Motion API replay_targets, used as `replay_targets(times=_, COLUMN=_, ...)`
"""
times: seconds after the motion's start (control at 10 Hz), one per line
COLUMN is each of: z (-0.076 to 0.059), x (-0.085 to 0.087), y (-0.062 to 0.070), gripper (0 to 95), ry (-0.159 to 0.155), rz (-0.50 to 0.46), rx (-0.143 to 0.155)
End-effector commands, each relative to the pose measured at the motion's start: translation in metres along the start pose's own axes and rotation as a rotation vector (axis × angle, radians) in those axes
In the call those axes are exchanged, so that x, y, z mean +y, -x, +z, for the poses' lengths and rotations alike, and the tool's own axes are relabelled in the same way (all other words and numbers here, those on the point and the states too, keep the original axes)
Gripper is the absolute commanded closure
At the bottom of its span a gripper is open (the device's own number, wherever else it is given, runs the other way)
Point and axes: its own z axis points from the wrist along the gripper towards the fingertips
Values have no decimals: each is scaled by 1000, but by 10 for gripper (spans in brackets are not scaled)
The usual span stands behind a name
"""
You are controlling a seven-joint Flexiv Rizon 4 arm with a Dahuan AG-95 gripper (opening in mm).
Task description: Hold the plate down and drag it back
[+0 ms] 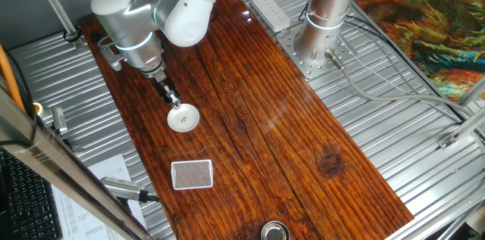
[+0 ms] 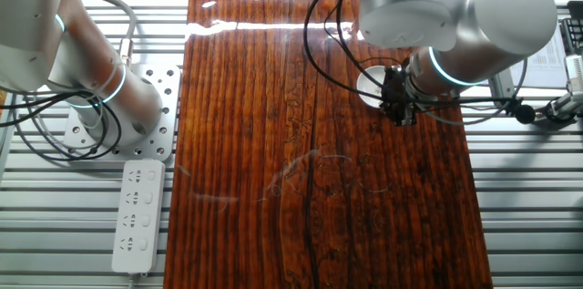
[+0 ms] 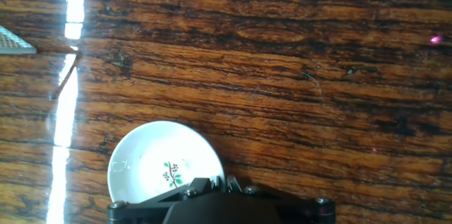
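Wooden worktop (image 1: 250,119): tool (image 1: 175,102), maybe closed, I cannot tell, touches plate (image 1: 183,118); press straight down before dragging.

The arm (image 1: 159,9) was built of fat, rounded, silver-grey segments with smooth white end caps. Thin glowing cyan rings ran around its joints. Its column rose from a flat square metal base plate (image 1: 314,54) studded with screws and holes. Black cables (image 2: 332,15) looped beside the wrist. The gripper (image 1: 173,100) was small, dark and slim under the wrist; in the hand view its black housing showed small silver screws.
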Motion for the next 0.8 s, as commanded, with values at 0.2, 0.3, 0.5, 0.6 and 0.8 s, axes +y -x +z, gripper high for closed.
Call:
replay_targets(times=0.2, z=0, x=0, y=0, gripper=950, ry=4, rz=3, rx=-1)
replay_targets(times=0.3, z=0, x=0, y=0, gripper=950, ry=5, rz=1, rx=-1)
replay_targets(times=0.5, z=0, x=0, y=0, gripper=950, ry=6, rz=2, rx=-2)
replay_targets(times=0.6, z=0, x=0, y=0, gripper=950, ry=8, rz=8, rx=-2)
replay_targets(times=0.8, z=0, x=0, y=0, gripper=950, ry=11, rz=24, rx=-3)
